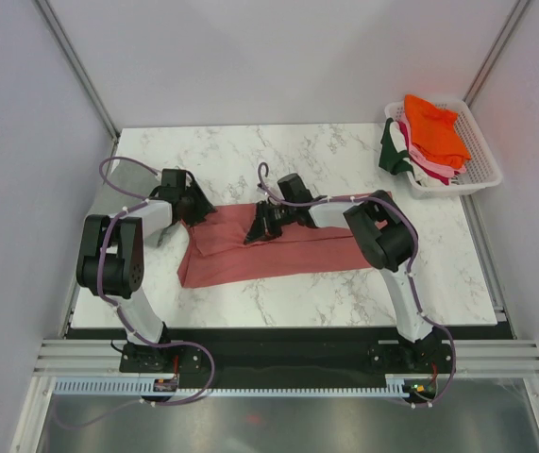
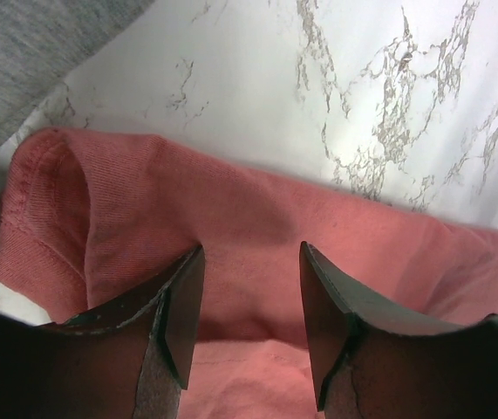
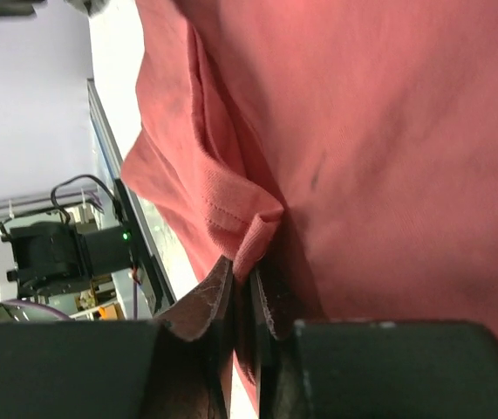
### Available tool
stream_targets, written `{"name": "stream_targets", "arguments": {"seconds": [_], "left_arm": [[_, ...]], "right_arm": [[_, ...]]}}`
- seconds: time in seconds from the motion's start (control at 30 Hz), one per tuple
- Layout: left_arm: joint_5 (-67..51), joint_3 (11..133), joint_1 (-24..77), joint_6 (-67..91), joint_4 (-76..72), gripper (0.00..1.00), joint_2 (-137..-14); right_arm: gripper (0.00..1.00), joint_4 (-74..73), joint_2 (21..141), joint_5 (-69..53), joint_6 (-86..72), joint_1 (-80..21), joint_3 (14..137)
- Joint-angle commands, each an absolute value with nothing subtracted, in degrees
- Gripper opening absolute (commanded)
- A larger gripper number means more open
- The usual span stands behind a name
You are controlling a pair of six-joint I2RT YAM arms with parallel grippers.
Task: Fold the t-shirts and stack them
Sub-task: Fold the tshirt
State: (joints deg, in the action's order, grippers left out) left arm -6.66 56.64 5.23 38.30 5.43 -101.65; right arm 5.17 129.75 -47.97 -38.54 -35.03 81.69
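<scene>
The salmon-pink t-shirt (image 1: 269, 255) lies in a loosely spread band just left of centre on the marble table (image 1: 345, 151). The fold looks barely begun. The right gripper (image 3: 242, 271) is just left of its middle, jaws nearly together on a hemmed pleat. The left gripper (image 2: 250, 253) hovers at its 10 o'clock end, jaws moderately apart with cloth below and nothing held. It probably needs to close on that end next, so both can lift and fold. A grey t-shirt (image 2: 22, 52) (only a corner shows) touches the sleeve there and could get caught. The white basket (image 1: 481, 175), at the table's 2 o'clock, holds more tees, an orange t-shirt (image 1: 434, 127) on top.
</scene>
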Motion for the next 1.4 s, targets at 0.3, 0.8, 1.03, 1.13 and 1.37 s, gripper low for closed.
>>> {"name": "stream_targets", "arguments": {"seconds": [0.3,0.8,1.03,1.13,1.37], "left_arm": [[-4.83,57.48,5.1,36.12,6.59,0.55,-102.22],[-4.92,57.13,5.1,36.12,6.86,0.55,-101.08],[-5.1,57.04,5.1,36.21,6.86,0.55,-100.72],[-5.18,57.04,5.1,36.21,6.94,0.55,-100.72],[-5.01,57.13,5.01,36.3,6.94,0.55,-100.81]], "right_arm": [[0.43,9.66,114.44,-51.59,-34.37,-35.25,60.41],[0.6,3.43,100.37,-47.64,-31.02,-34.54,58.09],[0.75,6.41,108.88,-47.46,-35.24,-34.63,69.07],[0.78,8.35,114.07,-47.55,-37.61,-34.98,75.65],[0.8,8.35,126.54,-47.11,-40.16,-35.51,87.7]]}}
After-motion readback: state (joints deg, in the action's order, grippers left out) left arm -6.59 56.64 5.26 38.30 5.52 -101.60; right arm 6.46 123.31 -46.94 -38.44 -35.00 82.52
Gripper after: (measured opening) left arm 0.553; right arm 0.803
